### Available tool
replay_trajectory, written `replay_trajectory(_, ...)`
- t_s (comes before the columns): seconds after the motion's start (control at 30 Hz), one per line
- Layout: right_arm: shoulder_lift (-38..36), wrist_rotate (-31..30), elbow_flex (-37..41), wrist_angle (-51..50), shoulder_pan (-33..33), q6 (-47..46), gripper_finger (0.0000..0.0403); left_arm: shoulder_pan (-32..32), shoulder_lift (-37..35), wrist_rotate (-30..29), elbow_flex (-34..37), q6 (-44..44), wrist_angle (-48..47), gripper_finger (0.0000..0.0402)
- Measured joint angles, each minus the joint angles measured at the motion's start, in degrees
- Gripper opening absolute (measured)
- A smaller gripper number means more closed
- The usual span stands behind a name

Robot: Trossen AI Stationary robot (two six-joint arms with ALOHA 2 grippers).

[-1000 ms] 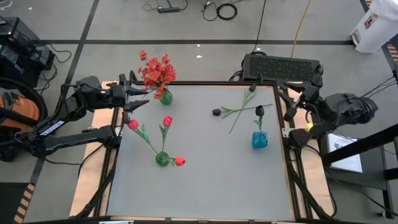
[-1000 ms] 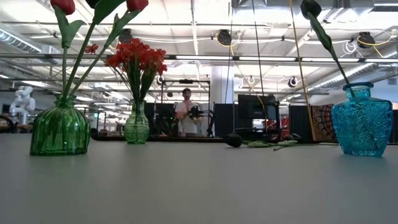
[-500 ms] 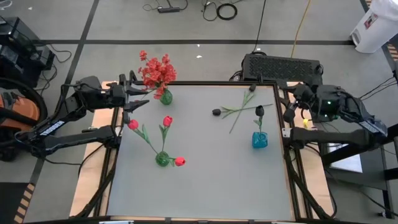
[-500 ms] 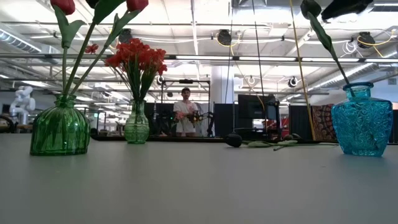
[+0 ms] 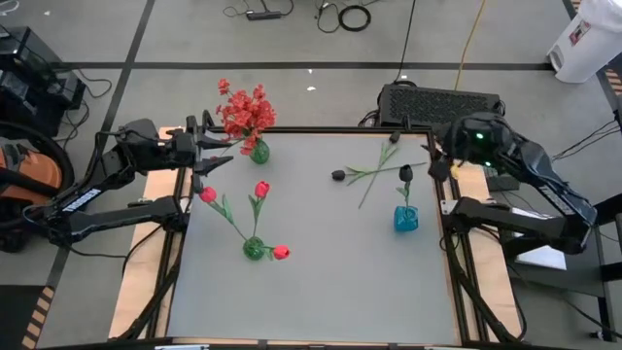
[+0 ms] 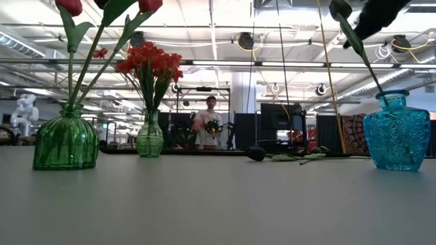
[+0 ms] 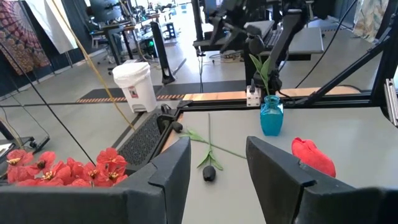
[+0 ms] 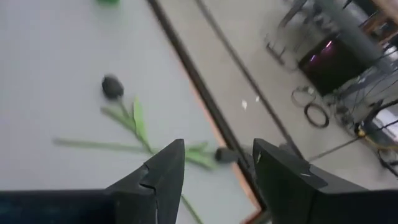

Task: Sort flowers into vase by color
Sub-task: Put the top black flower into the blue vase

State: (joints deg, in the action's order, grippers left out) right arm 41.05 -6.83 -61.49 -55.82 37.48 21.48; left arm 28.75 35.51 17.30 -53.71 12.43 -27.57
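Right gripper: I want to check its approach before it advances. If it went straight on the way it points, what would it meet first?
Probably the black flowers lying crossed on the table. The right gripper, fingers open and empty, looks down on them; how far off is unclear.

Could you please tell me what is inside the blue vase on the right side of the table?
The blue vase holds a single black flower on a green stem, standing upright. Through the patterned glass, the stem's lower end cannot be made out in the low view.
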Motion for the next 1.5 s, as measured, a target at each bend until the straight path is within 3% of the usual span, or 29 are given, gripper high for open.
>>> replay_trajectory(0.4,11.0,-0.1,0.0,-3.5,8.7,9.7,0.0183,0.0,0.0,0.0,0.0,0.0,0.0,0.0164)
replay_trajectory(0.7,17.3,11.1,0.0,-2.5,21.9,14.3,0.0183,0.0,0.0,0.0,0.0,0.0,0.0,0.0164)
replay_trajectory(1.13,33.3,14.8,0.0,2.2,23.2,14.7,0.0183,0.0,0.0,0.0,0.0,0.0,0.0,0.0164)
replay_trajectory(1.5,40.9,17.7,0.0,6.2,22.2,14.9,0.0183,0.0,0.0,0.0,0.0,0.0,0.0,0.0164)
